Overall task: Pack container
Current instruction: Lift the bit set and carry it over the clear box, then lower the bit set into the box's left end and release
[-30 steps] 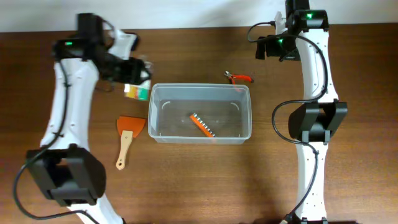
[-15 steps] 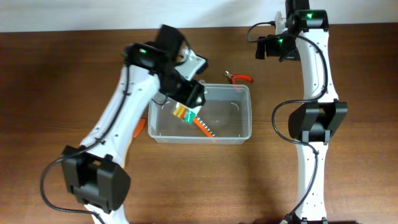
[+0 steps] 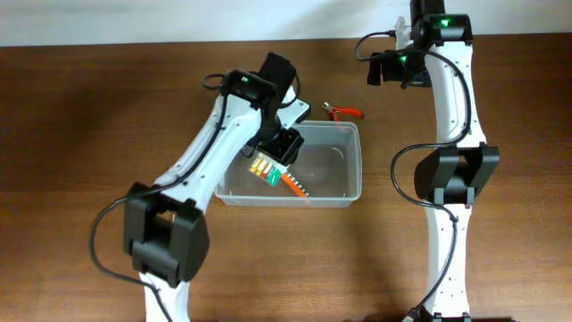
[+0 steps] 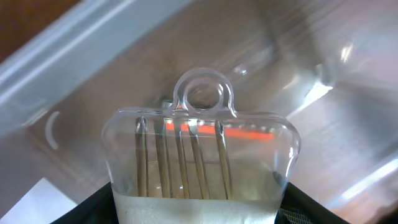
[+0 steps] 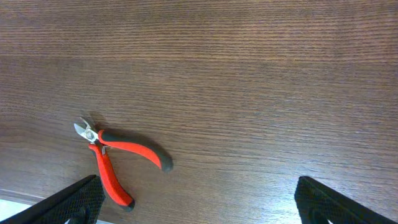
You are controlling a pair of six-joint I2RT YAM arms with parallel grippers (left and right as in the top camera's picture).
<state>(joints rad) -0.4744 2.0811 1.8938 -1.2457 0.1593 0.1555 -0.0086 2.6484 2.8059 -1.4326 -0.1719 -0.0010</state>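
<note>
Wooden table (image 3: pixel 71 134), clear rimmed container (image 3: pixel 331 199), left fingers (image 4: pixel 305 211) clasping blister pack (image 4: pixel 199 162), right fingers (image 5: pixel 78 202) spread.

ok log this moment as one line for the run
left tool: gripping clear pack over container | right tool: open, empty, near red pliers | pliers: outside container

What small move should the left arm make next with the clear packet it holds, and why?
Probably lower a little, then open the left fingers. The clear packet hangs over the inside of the container, beside the orange tool, so releasing it there should drop it in.
</note>
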